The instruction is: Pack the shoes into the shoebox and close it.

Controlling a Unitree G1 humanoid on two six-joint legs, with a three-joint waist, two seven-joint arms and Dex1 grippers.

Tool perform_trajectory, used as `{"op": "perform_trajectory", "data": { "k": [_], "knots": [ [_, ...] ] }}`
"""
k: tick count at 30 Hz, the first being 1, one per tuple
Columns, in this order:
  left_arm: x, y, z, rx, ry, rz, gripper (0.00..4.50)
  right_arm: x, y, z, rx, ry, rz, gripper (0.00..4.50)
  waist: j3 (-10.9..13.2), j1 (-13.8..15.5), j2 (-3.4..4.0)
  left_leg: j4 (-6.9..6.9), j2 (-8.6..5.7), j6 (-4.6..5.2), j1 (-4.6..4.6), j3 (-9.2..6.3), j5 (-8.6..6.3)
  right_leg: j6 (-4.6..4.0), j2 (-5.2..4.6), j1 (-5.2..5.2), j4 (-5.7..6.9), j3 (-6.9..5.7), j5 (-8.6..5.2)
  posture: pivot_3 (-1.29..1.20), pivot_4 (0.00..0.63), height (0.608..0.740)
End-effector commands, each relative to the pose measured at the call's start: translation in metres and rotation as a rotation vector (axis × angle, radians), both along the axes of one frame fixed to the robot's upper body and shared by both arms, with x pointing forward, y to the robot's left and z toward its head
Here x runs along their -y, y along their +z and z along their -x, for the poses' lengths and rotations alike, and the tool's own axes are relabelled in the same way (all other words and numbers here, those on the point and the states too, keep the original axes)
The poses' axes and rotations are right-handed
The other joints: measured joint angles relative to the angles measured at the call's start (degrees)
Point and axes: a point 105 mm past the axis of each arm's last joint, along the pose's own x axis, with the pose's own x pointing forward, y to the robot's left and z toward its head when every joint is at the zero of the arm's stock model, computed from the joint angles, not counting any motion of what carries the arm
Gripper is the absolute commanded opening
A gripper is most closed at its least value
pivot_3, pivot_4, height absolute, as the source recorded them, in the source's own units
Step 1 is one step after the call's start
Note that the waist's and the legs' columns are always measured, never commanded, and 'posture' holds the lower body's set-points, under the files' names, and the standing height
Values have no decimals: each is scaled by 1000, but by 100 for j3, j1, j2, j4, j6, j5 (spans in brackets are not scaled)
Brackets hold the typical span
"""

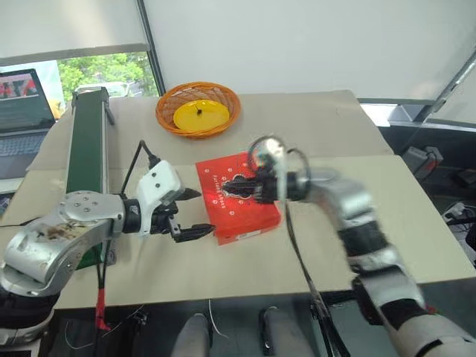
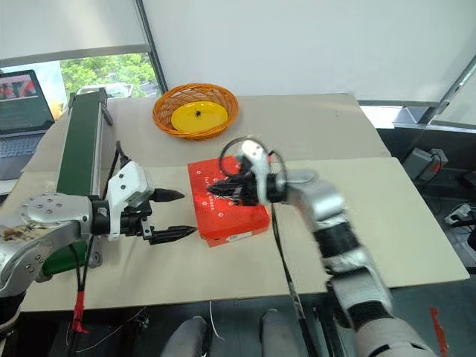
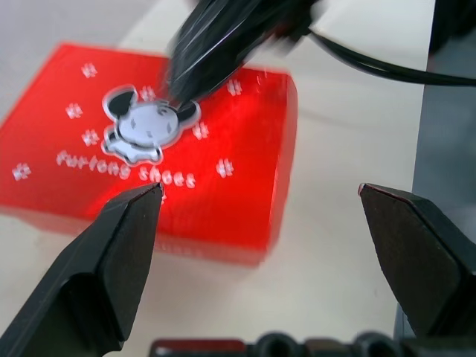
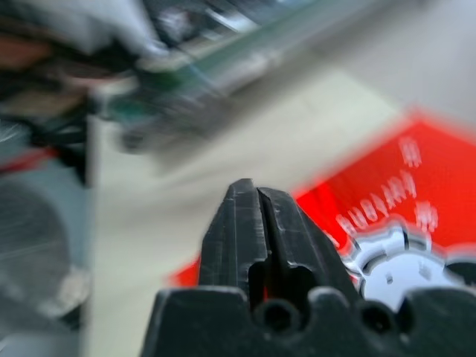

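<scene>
Shoebox (image 1: 236,198) lid looks down already; right gripper (image 2: 220,189), fingers together, should press it flat, left gripper (image 1: 195,213) gaping wide beside it.

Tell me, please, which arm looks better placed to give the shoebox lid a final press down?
Probably the right. The right gripper is over the lid of the shoebox, fingers together. The left gripper is open and beside the box's edge, off the lid.
</scene>
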Motion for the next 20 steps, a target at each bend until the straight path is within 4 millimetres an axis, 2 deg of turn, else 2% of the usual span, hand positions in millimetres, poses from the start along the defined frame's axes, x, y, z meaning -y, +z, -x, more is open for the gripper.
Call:
{"op": "perform_trajectory", "data": {
  "k": [1,6,9,13,20],
  "knots": [
    [2,18,-3,88,-1,69,4500,21,1,28,19,20,73,1809,-1,5,-2,-1,0,1,1,0,-5,1,0,2,-2,-1,-2,0,150,740],
    [-6,10,-2,78,14,34,4500,46,-9,42,51,-22,215,3485,1,-14,-1,5,-15,2,-8,14,-9,8,-20,1,-19,7,-7,0,150,740],
    [-11,5,-2,66,25,12,4500,57,-9,41,74,-61,270,4464,2,8,-1,4,-14,2,0,16,-9,28,-18,7,-17,5,-19,0,150,740],
    [-15,4,-2,69,38,-5,4500,67,-6,40,103,-93,308,4464,3,18,-2,7,-13,1,1,15,-9,49,-18,13,-20,4,-31,0,150,740],
    [-23,4,1,60,77,3,4500,86,-3,29,153,-186,325,4464,3,20,-2,8,-14,2,-4,15,-9,35,-21,10,-21,3,-22,0,150,740]
  ]
}}
